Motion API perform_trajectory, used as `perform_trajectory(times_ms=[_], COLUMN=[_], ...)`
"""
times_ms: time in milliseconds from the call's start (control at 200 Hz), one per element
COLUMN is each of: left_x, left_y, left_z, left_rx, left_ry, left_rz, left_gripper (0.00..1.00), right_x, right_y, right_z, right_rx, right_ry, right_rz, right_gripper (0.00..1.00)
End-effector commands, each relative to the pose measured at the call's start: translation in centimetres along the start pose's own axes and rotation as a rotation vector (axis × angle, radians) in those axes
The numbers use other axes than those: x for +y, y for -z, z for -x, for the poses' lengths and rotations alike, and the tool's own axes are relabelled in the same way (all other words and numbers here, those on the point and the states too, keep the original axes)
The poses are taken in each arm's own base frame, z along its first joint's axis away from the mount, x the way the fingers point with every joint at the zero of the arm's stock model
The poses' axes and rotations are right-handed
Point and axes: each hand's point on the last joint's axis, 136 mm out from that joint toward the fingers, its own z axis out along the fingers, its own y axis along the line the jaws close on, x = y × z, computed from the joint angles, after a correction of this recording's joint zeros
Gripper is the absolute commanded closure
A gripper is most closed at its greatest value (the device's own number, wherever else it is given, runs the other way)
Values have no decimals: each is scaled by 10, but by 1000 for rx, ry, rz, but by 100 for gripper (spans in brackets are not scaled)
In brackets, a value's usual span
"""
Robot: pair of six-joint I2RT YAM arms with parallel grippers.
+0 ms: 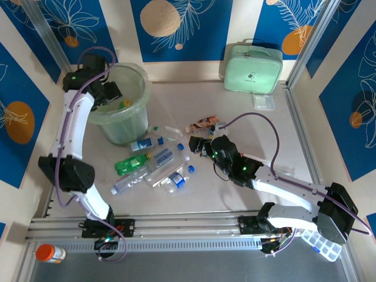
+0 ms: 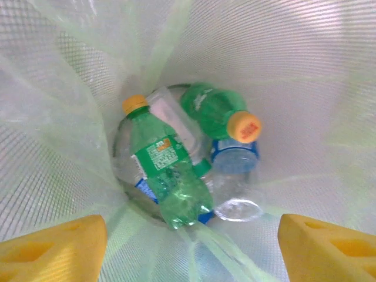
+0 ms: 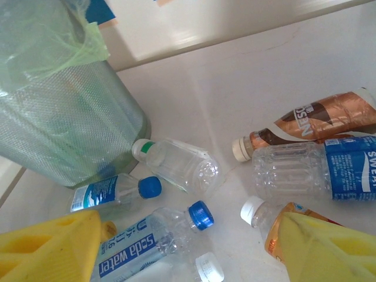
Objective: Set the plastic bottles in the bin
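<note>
Yellow fingers (image 3: 320, 247) of the released right hand (image 3: 188, 241) half-cover an orange bottle (image 3: 271, 226); left hand (image 2: 191, 235), released, over the bin (image 2: 305, 88).

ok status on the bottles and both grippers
left gripper open, empty, over the bin. right gripper open, well above the table. binned bottles: a few; most on table. no obstruction.

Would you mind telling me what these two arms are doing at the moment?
They are clearing plastic bottles off the table into the bin. The left gripper hangs open over the bin with nothing between its fingers. A green bottle and a few others lie at the bottom. The right gripper is open and well above the table, where several are not yet binned.
</note>
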Motion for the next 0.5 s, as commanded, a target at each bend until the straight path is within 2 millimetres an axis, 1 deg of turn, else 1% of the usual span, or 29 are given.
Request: perform_trajectory(times_ms=[0, 115, 205, 240, 300, 360, 405, 465, 495], left_x=[-20, -32, -41, -46, -57, -67, -72, -75, -75], left_y=[26, 63, 94, 104, 118, 124, 125, 120, 114], left_z=[-4, -22, -38, -47, -70, -98, -120, -148, -163], left_rx=[-48, -160, -242, -259, -258, -234, -213, -181, -160], left_ry=[-8, -77, -194, -239, -321, -407, -474, -552, -587], left_rz=[-176, -308, -366, -396, -466, -518, -539, -543, -536], left_gripper=[25, 24, 24, 24, 24, 24, 24, 24, 25], right_x=[8, 9, 11, 12, 13, 14, 14, 12, 10], right_y=[6, 11, 14, 15, 14, 13, 12, 10, 9], right_z=[7, 9, 11, 10, 8, 6, 5, 4, 4], right_rx=[-27, -47, -56, -55, -48, -35, -23, -12, -10], right_ry=[40, 58, 73, 86, 105, 117, 124, 125, 123], right_rz=[62, 81, 97, 108, 115, 116, 111, 96, 85], right_gripper=[21, 21, 21, 21, 21, 22, 23, 24, 24])
